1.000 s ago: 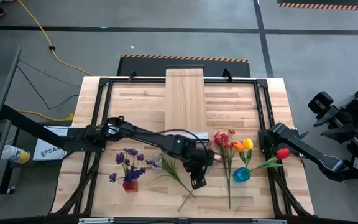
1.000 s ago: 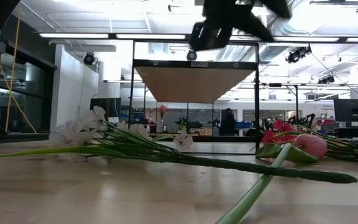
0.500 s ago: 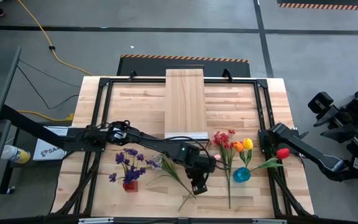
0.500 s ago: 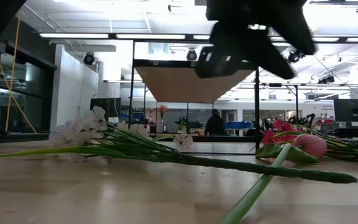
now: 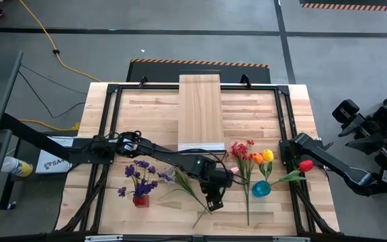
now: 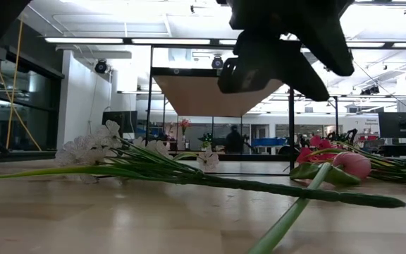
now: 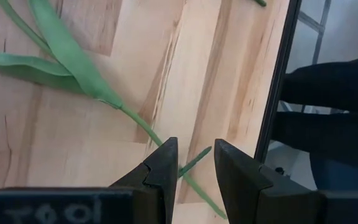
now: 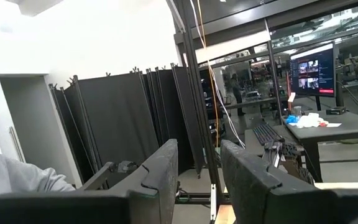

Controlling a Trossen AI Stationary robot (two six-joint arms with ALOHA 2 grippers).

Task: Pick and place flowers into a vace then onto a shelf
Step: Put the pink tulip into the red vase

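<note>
Left gripper [image 5: 212,199], fingers spread and empty, hovers over a long green-stemmed artificial flower [image 5: 188,189] lying at the slatted wooden desk's [image 5: 146,114] 6 o'clock edge. Right gripper [image 8: 194,174], fingers parted and empty, waits at 3 o'clock; the pale wood plank shelf [image 5: 200,111] sits at 12 o'clock.

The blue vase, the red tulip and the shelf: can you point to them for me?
blue vase [image 5: 261,189], high view, on its round body.
red tulip [image 5: 306,165], high view, on its red bloom.
shelf [image 5: 200,107], high view, on the bare pale wood planks.
</note>
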